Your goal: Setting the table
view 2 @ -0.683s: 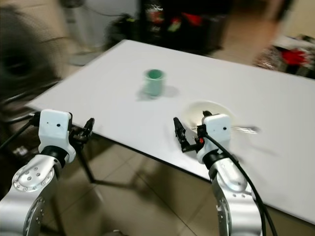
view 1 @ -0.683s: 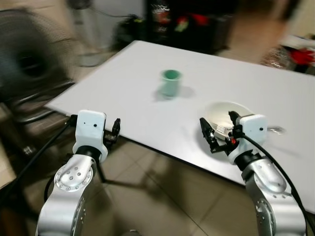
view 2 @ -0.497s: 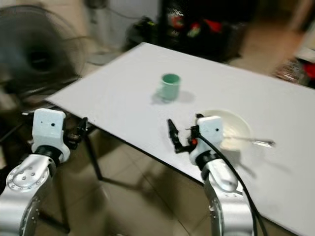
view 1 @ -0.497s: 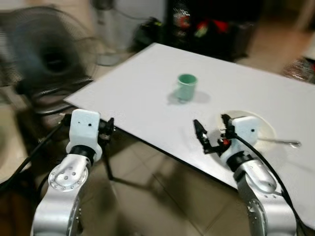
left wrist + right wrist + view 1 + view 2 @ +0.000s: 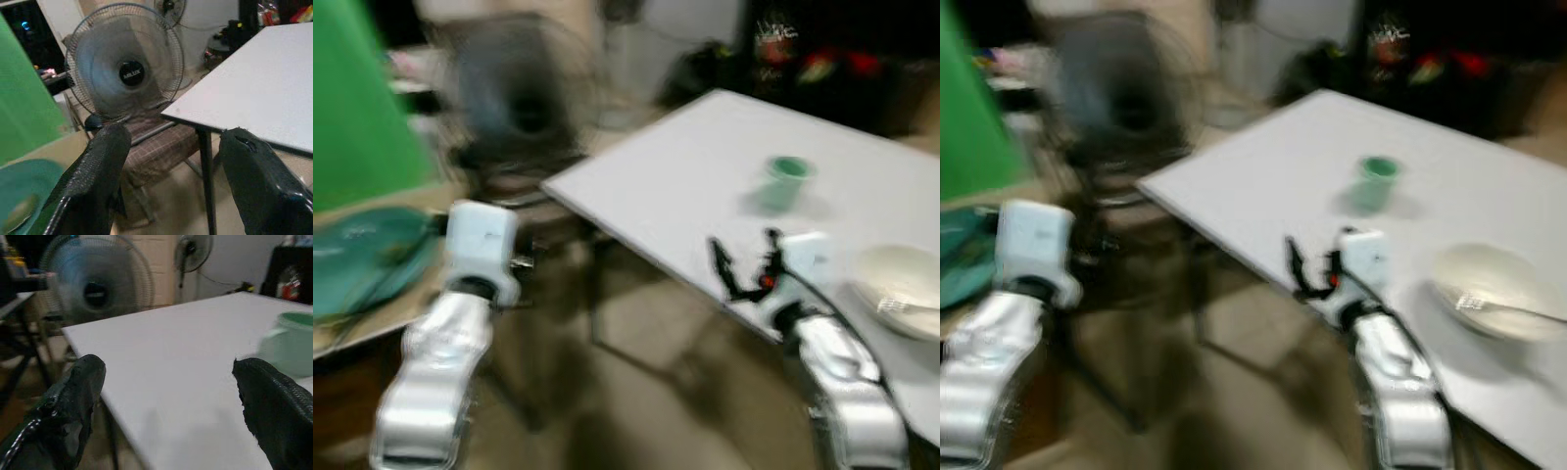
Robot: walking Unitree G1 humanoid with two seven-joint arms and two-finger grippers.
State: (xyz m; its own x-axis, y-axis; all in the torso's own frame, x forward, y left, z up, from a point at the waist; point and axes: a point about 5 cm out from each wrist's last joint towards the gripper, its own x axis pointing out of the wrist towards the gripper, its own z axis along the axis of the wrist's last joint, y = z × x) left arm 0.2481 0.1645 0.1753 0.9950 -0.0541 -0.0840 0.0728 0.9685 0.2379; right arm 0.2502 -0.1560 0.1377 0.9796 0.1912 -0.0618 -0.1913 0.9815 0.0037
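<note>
Right pincer (image 5: pixel 744 264) hangs over the white worktop's (image 5: pixel 685 186) near edge, fingers spread wide, holding nothing. Left pincer (image 5: pixel 171 161), likewise agape and empty, hangs off the worktop beside it. Beyond the right pincer stands the green cup (image 5: pixel 786 183); to its right, the white bowl (image 5: pixel 901 284) with a utensil.

cup (image 5: pixel 788 182) on table (image 5: pixel 685 186) | bowl (image 5: pixel 901 289) right | fan (image 5: pixel 514 103) left

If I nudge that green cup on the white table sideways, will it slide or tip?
The green cup looks squat and stands upright on the smooth white table, so it would probably slide rather than tip. A handle seems visible in the right wrist view, so it may swivel. It looks light, likely plastic or ceramic; the blur hides which.
</note>
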